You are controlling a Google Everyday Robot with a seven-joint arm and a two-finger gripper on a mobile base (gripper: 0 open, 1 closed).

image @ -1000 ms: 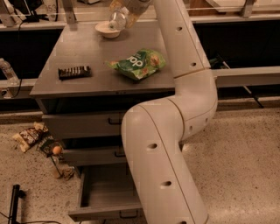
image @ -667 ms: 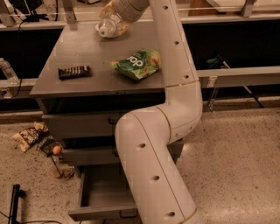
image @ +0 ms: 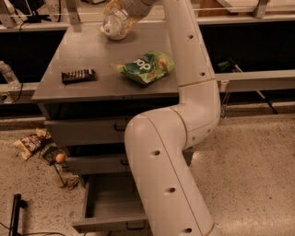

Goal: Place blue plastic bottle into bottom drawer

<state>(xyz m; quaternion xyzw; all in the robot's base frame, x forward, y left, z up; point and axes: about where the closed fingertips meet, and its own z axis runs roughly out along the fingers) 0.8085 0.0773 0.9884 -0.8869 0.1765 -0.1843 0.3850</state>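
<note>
We see the gripper (image: pixel 115 16) over the blue plastic bottle (image: pixel 113 28) at 12 o'clock on the cabinet top (image: pixel 83 50), but we cannot tell its grip. We judge a firm hold comes first, then a carry past the snack bag (image: pixel 145 67) toward the open bottom drawer (image: pixel 110 203) at 6 o'clock.

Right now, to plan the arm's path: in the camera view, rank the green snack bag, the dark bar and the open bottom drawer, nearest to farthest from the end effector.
The end effector is at the cabinet top's far edge, gripping the blue plastic bottle.
1. Green snack bag, mid-top.
2. Dark bar, front left of the top.
3. Bottom drawer, open, down by the floor.
</note>
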